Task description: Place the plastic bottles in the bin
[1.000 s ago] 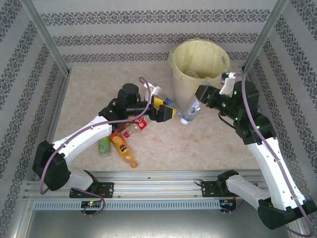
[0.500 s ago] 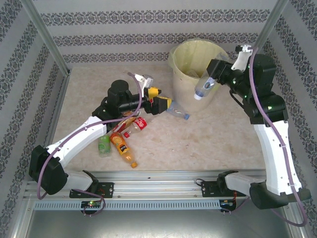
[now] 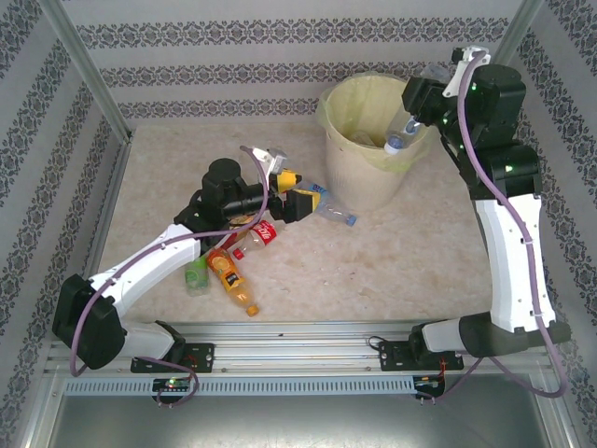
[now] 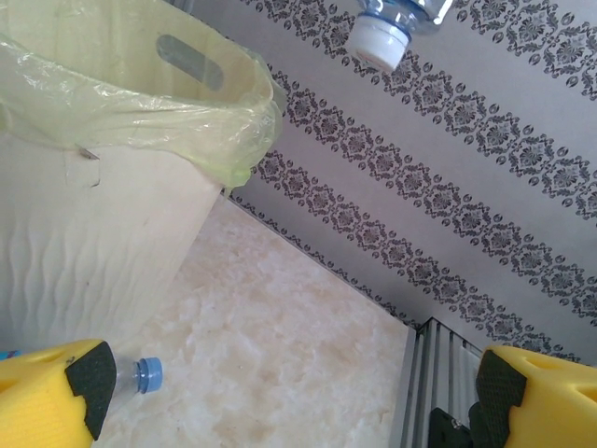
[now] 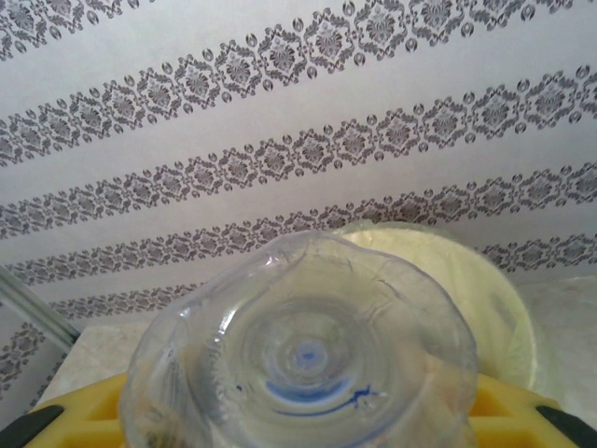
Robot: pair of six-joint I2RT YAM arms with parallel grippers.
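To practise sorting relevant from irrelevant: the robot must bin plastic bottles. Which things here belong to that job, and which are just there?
Job: bin, raised bottle, clear bottle, cola bottle, orange bottle, green bottle.
Not the job: patterned wall, metal rail, left post.

Aloft, right hand [image 3: 410, 114] clenched; low on outstretched arm, left hand [image 3: 300, 191] spread wide.

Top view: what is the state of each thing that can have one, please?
Bin, upright, lined, top open.
Right gripper, shut on a clear bottle, cap down near the bin's rim.
Left gripper, open, holding nothing.
Blue-capped bottle, lying beside the bin.
Orange bottle, lying on its side.
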